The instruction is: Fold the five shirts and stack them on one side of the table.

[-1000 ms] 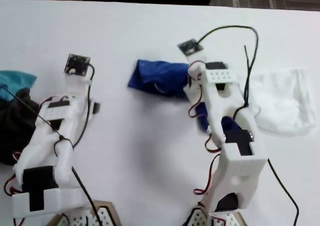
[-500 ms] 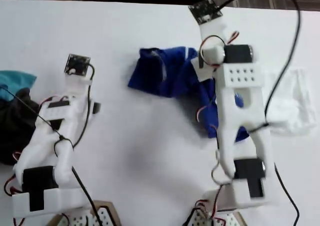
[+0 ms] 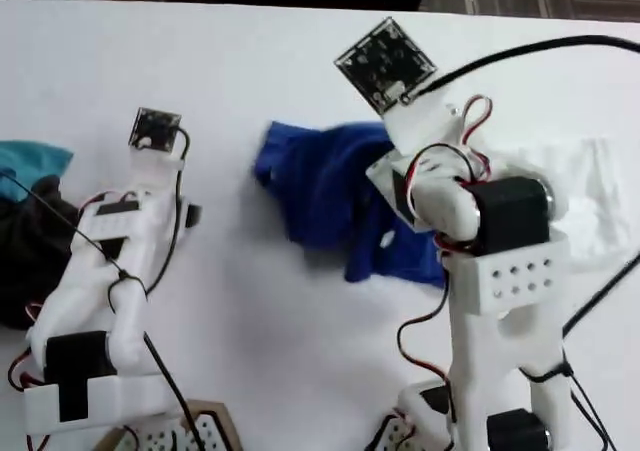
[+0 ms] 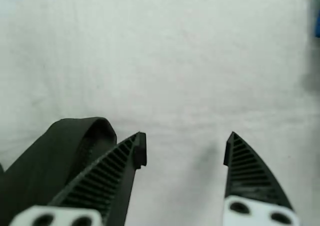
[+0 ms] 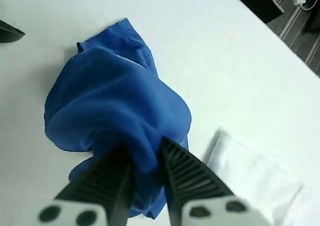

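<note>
- Black shirt point(image 3: 30, 251) is lying at the table's point(image 3: 250, 311) left edge.
- Left gripper point(image 4: 185, 151) is sitting with jaws wide over bare table, well apart from the blue.
- Blue shirt point(image 3: 330, 196) is bunching mid-table, trailing left from the right arm, the nearer one.
- Right gripper point(image 5: 145, 153) is pinching its fabric. The right wrist view is showing the pinch; in the high view the arm is covering it.
</note>
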Motion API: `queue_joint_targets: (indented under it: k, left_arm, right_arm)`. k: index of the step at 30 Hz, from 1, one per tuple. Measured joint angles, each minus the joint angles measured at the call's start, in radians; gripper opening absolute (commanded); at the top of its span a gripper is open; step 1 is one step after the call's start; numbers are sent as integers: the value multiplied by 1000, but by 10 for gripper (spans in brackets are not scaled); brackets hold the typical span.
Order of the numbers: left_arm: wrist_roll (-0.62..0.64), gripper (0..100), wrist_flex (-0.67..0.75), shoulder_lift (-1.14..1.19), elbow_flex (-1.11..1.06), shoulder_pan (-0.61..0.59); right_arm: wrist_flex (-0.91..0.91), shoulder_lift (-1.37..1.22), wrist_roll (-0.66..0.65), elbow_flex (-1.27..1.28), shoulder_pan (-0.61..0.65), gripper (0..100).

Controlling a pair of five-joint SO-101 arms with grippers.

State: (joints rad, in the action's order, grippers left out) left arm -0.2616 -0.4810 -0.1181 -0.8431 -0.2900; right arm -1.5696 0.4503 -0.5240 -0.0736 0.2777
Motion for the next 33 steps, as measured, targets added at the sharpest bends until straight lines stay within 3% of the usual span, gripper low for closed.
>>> queue_joint_targets:
  k: [8,14,21,27,33]
  left_arm:
    - [0,272,0,0,0,0]
    - [0,272,0,0,0,0]
    - [0,272,0,0,0,0]
    - [0,272,0,0,0,0]
    - [0,272,0,0,0,0]
  right_arm:
    - [497,-115,0,434,-203,21]
    - [712,-327,0,453,-348,26]
    - [566,-502,0,318,-367,264]
    - [354,-468,3,230,-338,165]
    - [141,-316,-40,229,-166,127]
